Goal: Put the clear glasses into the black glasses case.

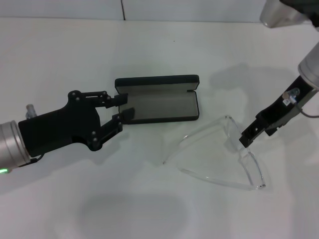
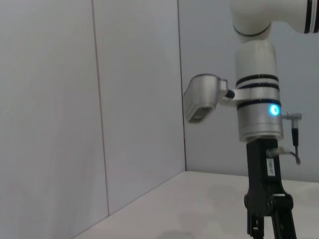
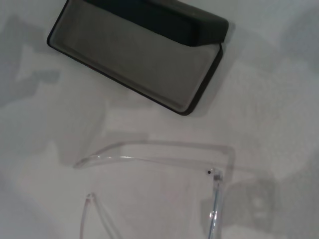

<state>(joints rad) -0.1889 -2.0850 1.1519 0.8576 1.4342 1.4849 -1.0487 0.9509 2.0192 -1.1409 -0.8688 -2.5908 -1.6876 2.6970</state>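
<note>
Clear glasses [image 1: 234,152]: unfolded on the table [image 1: 60,55], lens beneath the narrow-set right gripper [image 1: 246,139]. Black glasses case [image 1: 158,99]: open, its left end well below the left gripper's [image 1: 122,106] fingers.

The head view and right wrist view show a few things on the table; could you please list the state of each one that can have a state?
black glasses case: open, lid raised, grey lining empty.
clear glasses: unfolded, temple arms spread, lying on the table beside the case.
left gripper: open, fingers well above the case's left end.
right gripper: down at the glasses' lens.
</note>
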